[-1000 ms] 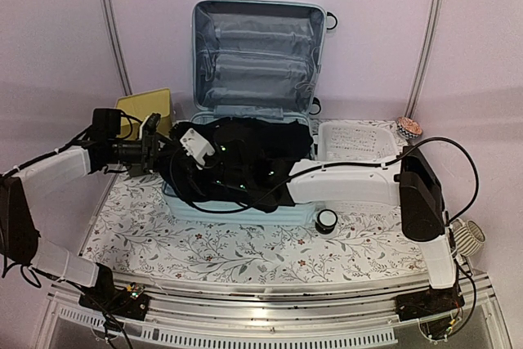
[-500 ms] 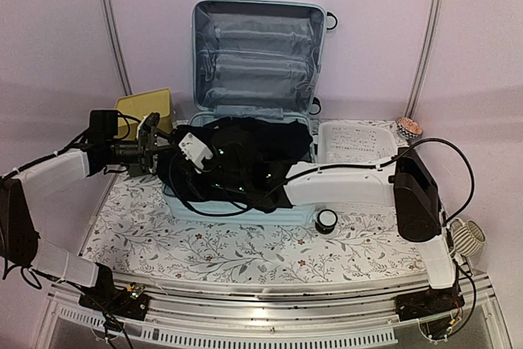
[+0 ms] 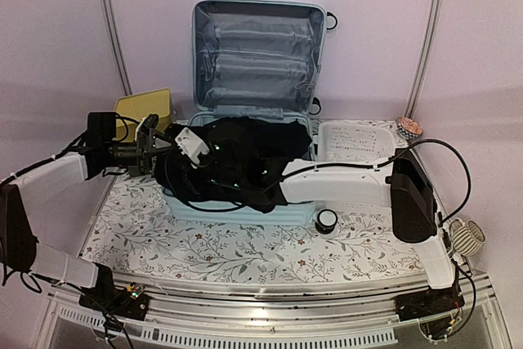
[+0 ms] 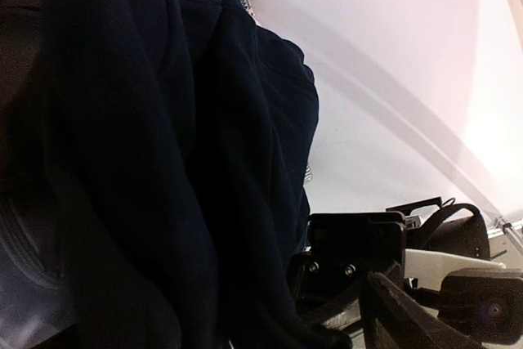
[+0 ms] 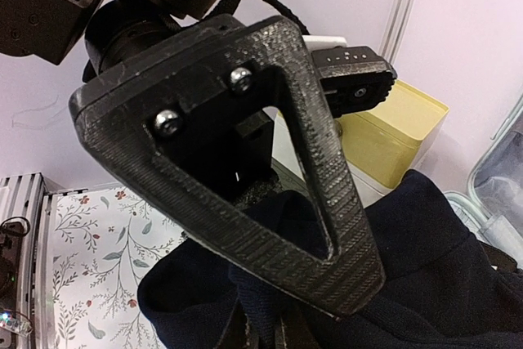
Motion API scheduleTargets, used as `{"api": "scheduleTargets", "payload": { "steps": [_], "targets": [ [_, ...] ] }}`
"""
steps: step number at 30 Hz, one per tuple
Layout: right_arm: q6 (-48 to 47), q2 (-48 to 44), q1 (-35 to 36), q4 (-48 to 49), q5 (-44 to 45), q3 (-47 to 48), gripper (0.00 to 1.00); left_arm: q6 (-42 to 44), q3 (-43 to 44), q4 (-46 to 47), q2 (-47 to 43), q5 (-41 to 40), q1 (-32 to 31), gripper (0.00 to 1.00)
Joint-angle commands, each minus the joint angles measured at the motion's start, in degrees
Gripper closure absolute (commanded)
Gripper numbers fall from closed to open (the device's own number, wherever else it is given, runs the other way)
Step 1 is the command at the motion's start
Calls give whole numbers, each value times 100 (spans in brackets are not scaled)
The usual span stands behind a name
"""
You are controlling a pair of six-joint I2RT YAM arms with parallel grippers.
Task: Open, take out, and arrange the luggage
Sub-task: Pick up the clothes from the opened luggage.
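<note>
the right gripper (image 5: pixel 260 322) pinches a dark garment (image 3: pixel 245 161) heaped over the open luggage (image 3: pixel 257 55) on a floral-patterned table (image 3: pixel 204 252). the left gripper (image 3: pixel 148 145) hovers just beside it, fingers spread

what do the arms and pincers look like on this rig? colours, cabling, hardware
The left arm and right arm both have white links, black joint housings and loose black cables looping alongside. The left pincer is black; its finger is a ridged hollow triangle with two screws. The right pincer is black beside a white housing.
</note>
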Motion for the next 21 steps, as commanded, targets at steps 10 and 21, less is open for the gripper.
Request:
{"api": "scheduleTargets", "payload": {
  "steps": [10,21],
  "targets": [
    [-509,435,314,111,-465,967,97,-15,66,-73,19,143,-95,13],
    [-402,947,327,-128,-297,1109,96,-10,41,-75,109,90,-177,37]
  ]
}}
